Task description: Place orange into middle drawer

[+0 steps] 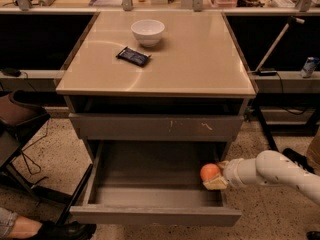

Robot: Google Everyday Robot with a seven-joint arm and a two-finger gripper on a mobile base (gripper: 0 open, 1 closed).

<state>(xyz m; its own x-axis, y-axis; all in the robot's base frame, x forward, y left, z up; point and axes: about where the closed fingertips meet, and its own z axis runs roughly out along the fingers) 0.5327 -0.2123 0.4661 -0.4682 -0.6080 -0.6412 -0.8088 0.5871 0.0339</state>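
The orange is round and bright, and sits in my gripper, which is shut on it. My white arm reaches in from the right. The orange hangs just inside the right wall of the open middle drawer, a wide grey tray pulled out with a plain front panel. The tray floor under the orange is bare. Above it, the grey drawer front with white scratch marks is closed.
A white bowl and a dark packet lie on the tan cabinet top. A chair and a person's shoe are at the left. A can stands on the right ledge.
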